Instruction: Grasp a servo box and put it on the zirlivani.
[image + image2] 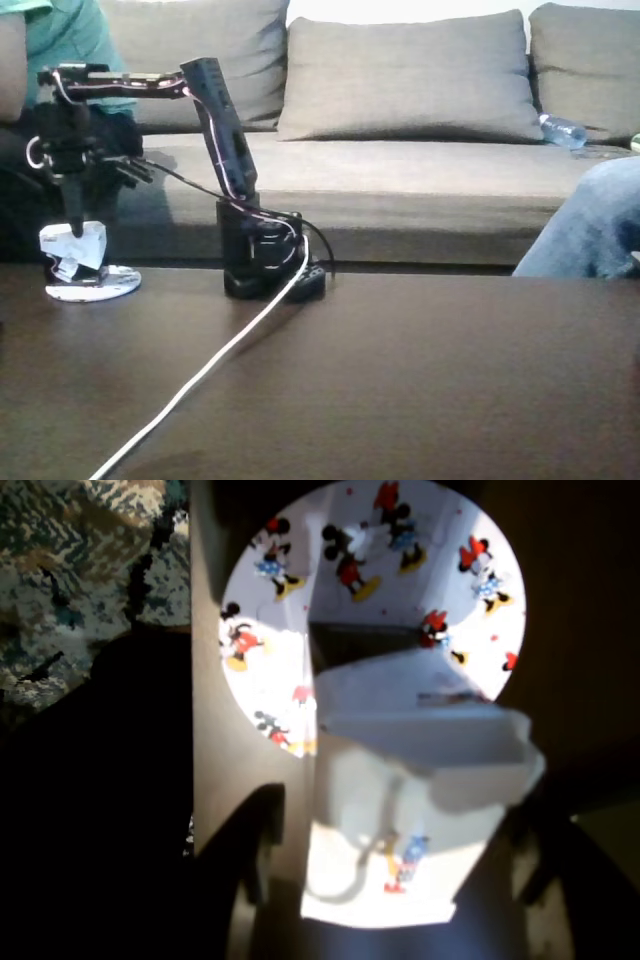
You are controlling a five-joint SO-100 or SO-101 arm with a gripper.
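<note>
The servo box [75, 250] is a white carton. It stands tilted on the zirlivani [108, 284], a flat white disc at the table's left end. My gripper [75, 228] points straight down onto the box top. In the wrist view the box [400, 810] lies over the lower part of the disc [300, 590], which is printed with cartoon mice. My gripper [395, 855] straddles the box. A thin strip of table shows between the left finger [255, 855] and the carton. The right finger [540, 865] is at the box's edge.
The arm's base [258, 262] stands on the dark table [420, 380], and a white cable [215, 365] runs from it to the front edge. Behind is a grey sofa [400, 120]. A seated person is at the left [60, 40] and a knee in jeans at the right [590, 225].
</note>
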